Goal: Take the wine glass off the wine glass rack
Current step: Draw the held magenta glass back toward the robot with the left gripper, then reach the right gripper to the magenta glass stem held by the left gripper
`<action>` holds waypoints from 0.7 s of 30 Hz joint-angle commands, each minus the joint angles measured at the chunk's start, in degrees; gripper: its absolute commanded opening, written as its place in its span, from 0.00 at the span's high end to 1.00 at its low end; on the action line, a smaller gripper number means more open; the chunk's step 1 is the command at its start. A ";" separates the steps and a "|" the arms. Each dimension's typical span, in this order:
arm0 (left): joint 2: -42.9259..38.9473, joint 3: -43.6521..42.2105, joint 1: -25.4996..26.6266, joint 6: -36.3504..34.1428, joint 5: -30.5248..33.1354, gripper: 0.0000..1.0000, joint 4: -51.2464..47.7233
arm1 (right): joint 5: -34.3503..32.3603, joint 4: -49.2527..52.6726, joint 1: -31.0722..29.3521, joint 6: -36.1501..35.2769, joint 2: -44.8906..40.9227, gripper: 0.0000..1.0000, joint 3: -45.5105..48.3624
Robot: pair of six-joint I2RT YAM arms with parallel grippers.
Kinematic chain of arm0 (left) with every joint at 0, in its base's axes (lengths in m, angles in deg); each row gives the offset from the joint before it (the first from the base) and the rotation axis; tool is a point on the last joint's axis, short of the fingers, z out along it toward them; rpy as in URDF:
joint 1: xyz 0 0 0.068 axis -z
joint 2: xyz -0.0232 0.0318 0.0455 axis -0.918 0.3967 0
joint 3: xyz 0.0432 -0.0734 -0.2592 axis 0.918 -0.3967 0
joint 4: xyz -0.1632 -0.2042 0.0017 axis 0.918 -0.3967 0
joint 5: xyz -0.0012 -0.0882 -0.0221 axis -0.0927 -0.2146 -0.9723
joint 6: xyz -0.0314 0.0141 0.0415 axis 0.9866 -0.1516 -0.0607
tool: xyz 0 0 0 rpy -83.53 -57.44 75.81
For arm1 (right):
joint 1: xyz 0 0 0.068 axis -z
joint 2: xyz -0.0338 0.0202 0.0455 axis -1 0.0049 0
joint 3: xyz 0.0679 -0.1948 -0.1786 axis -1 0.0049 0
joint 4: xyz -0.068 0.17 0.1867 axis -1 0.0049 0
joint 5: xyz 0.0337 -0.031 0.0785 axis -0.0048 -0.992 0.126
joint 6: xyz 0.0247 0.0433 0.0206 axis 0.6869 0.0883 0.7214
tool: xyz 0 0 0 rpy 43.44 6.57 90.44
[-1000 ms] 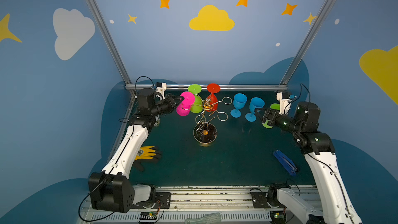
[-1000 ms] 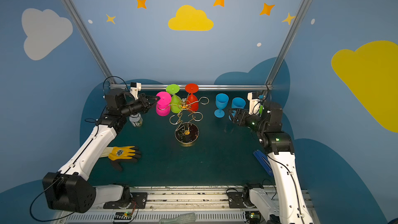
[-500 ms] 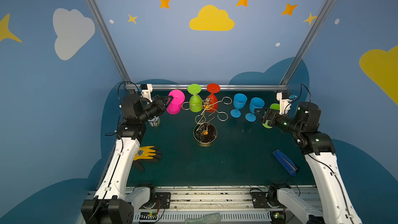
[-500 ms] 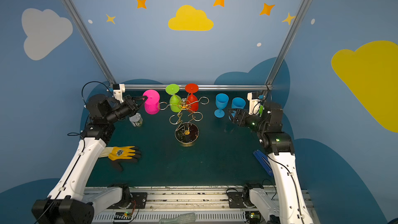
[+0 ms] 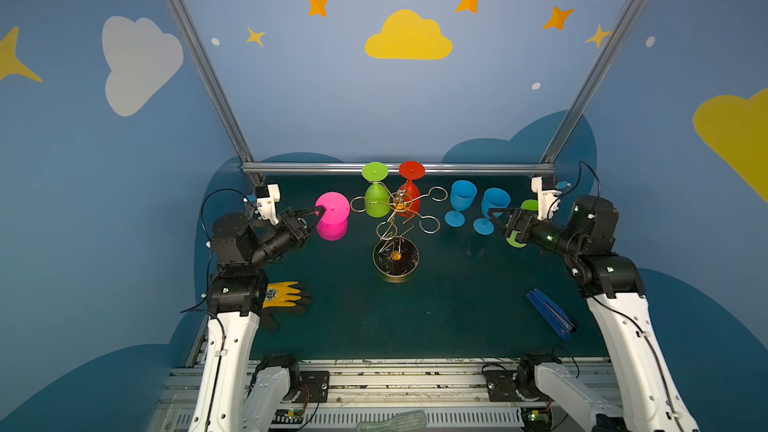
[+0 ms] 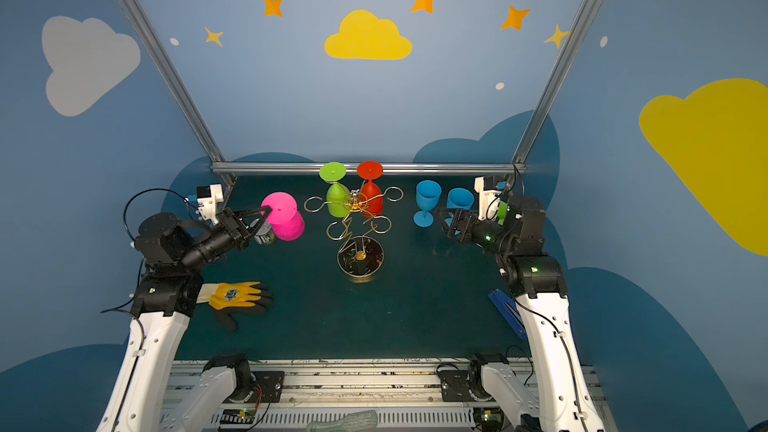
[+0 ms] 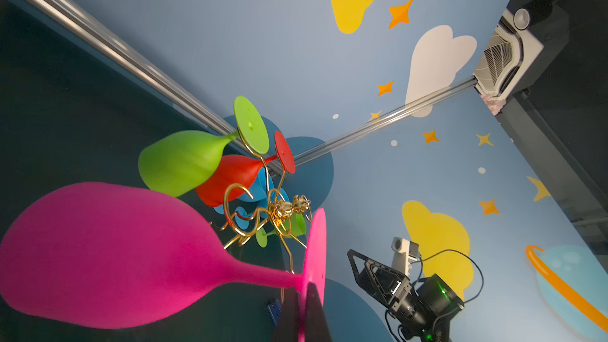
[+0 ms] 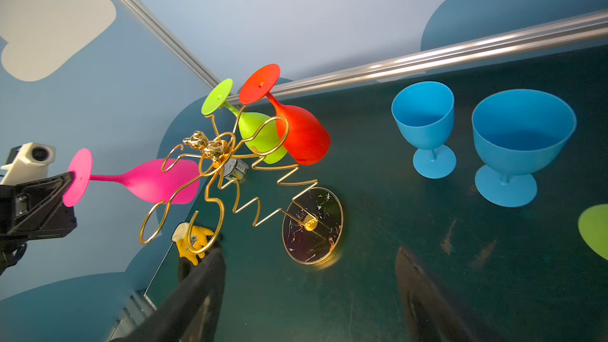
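We judge the pink wine glass [image 5: 332, 218] light, stiff plastic; our left claw [image 5: 321, 216] clamps its foot rim, while the right claw [image 5: 498, 220] gapes empty.

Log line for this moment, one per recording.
left gripper: shut on pink glass foot, inverted, clear of rack | right gripper: open, empty | rack: green glass, red glass hanging

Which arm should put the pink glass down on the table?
Left. The left gripper is shut on the foot of the pink wine glass, holding it clear of the wine glass rack. The right gripper is open and empty, over by the blue glasses.
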 commanded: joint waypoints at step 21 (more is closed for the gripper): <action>-3.30 4.06 0.34 10.19 -20.00 0.96 2.11 | 11.76 -8.59 -20.85 -18.50 -5.97 0.20 1.77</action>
